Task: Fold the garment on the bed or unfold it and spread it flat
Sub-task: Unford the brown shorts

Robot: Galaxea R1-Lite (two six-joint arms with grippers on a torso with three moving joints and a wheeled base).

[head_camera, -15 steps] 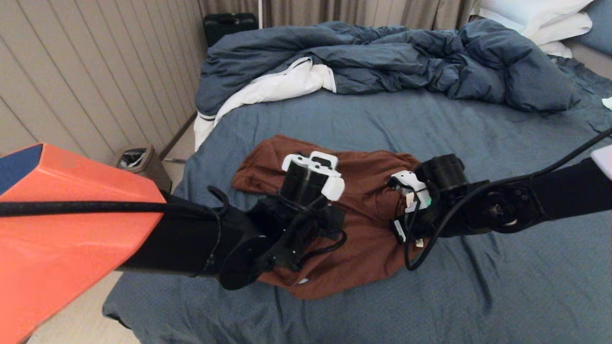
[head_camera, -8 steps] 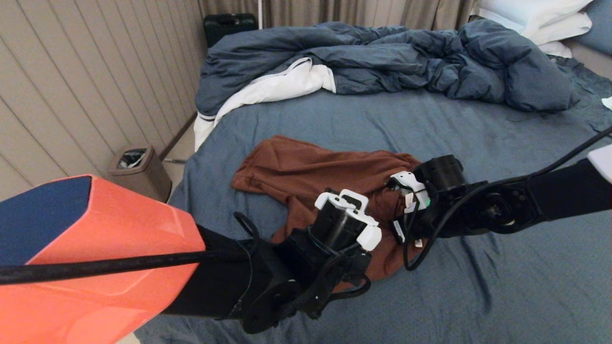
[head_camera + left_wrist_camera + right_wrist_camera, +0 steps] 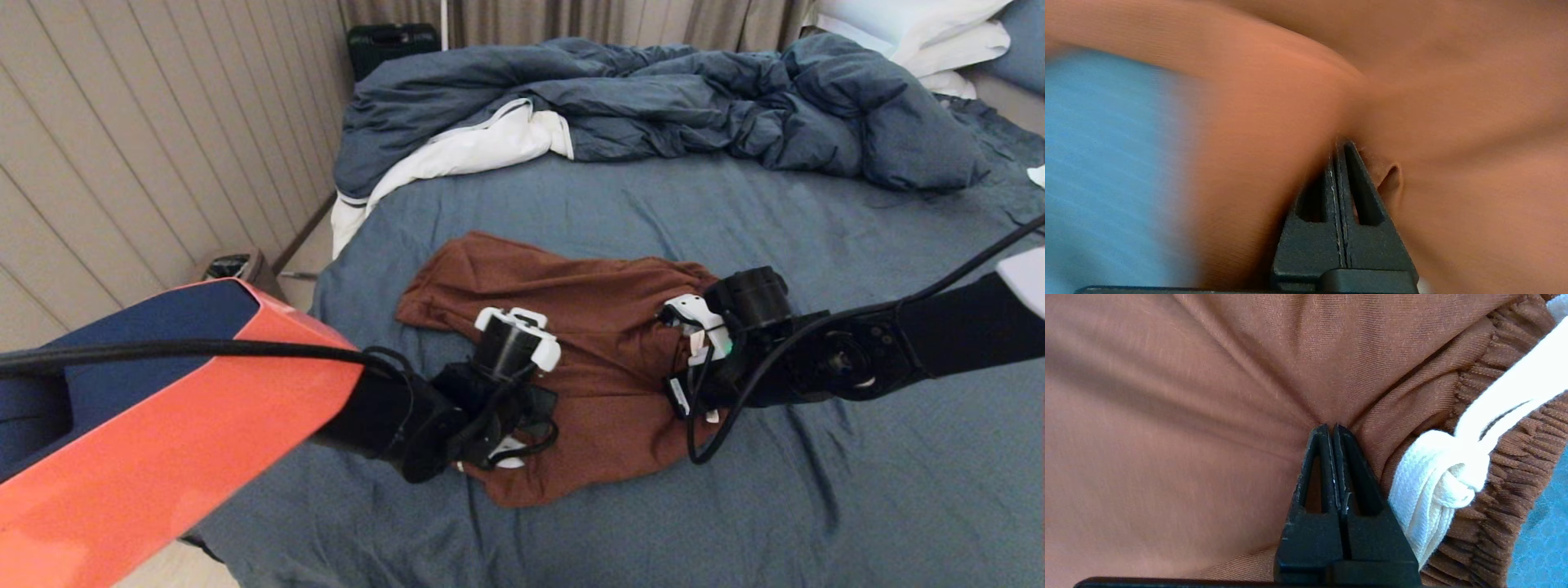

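Observation:
The garment (image 3: 604, 327), rust-brown shorts, lies rumpled on the slate-blue bed (image 3: 816, 245). My left gripper (image 3: 1340, 141) is shut, pinching a fold of the garment (image 3: 1453, 102) near its left edge, with blue sheet beside it. In the head view the left wrist (image 3: 514, 339) hangs over the shorts' near-left part and hides the fingers. My right gripper (image 3: 1329, 426) is shut on the garment (image 3: 1188, 396) just inside the gathered waistband (image 3: 1506, 482), next to the knotted white drawstring (image 3: 1437, 486). The right wrist (image 3: 735, 327) sits at the shorts' right side.
A rumpled dark blue duvet (image 3: 653, 106) with white lining lies across the far bed, and white pillows (image 3: 922, 33) sit at the far right. A waste bin (image 3: 233, 269) stands on the floor by the panelled wall on the left. The bed's left edge is close to my left arm.
My left gripper swung right and nearer with the fabric, then came back left, and the shorts' near part lies spread out again. The right arm has stayed put.

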